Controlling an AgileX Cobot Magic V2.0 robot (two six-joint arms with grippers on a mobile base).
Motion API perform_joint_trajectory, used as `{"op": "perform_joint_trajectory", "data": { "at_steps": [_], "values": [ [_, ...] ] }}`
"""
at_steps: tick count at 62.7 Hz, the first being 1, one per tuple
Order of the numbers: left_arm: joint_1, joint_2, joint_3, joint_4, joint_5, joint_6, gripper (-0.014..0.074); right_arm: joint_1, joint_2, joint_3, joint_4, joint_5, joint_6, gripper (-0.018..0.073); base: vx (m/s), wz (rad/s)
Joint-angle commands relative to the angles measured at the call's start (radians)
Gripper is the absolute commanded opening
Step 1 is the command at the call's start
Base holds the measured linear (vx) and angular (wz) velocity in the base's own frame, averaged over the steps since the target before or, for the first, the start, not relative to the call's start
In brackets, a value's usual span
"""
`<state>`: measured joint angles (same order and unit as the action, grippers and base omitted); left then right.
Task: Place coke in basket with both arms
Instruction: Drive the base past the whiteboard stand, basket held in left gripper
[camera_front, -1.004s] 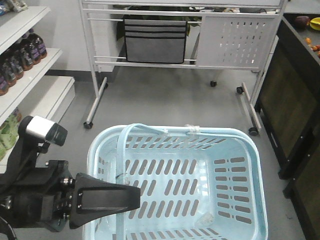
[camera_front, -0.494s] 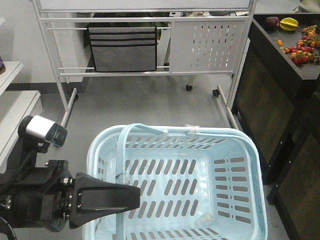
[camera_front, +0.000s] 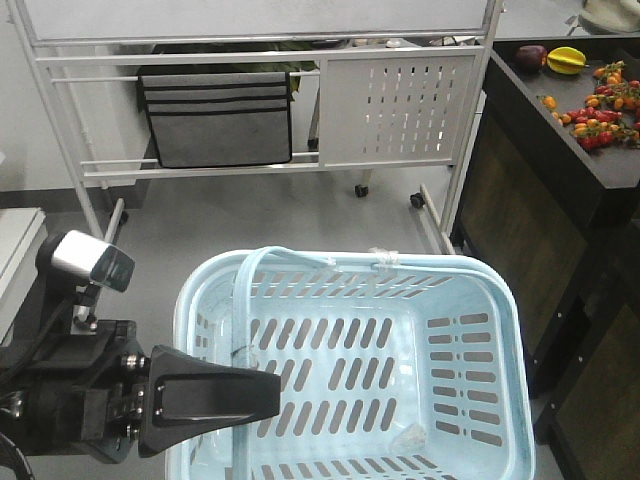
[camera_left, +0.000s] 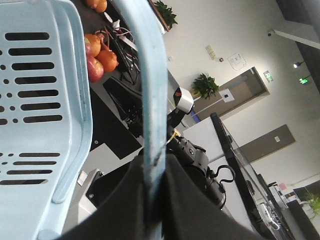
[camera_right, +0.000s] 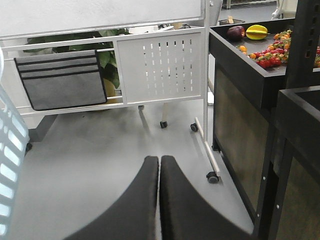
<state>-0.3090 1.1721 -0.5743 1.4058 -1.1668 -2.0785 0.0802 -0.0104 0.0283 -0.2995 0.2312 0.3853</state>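
Above the grey floor (camera_front: 260, 215) of a shop aisle, a pale blue rectangular plastic shopping basket with slotted sides (camera_front: 455, 268) hangs mouth-up and roughly level from the black wedge-shaped left gripper (camera_front: 262, 398). Its jaws are clamped on a thin swing handle (camera_left: 150, 95) by the basket's left rim. The black right gripper (camera_right: 159, 163) has its fingers pressed together on nothing, high over the floor, with the basket's wall at its left. No coke shows in any view, and none lies on the basket's slotted bottom, so the job looks to be at the fetching stage. The next move would call for the right jaws to part and close round a coke while the left holds the basket level. The long axis seems to run from left to right, since the handle hinges mid-way along the far rim. The near side is out of frame.
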Motion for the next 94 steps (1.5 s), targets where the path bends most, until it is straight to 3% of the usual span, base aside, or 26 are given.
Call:
{"op": "perform_joint_trajectory", "data": {
  "at_steps": [1,60,94],
  "values": [
    [0.005,-0.024,-0.025,-0.091,-0.214,0.002,-0.0007,0.001,-0.018,0.010,-0.015,-0.071,-0.006,-0.0005,0.26,-0.09],
    [0.005,-0.024,-0.025,-0.091,-0.214,0.002,-0.0007,0.001,-0.018,0.010,-0.015,-0.071,-0.006,-0.0005,0.27,-0.06],
    [0.005,-0.024,-0.025,-0.091,-0.214,0.002,-0.0007,0.001,-0.018,0.010,-0.015,-0.071,-0.006,-0.0005,0.29,0.21]
  ]
}}
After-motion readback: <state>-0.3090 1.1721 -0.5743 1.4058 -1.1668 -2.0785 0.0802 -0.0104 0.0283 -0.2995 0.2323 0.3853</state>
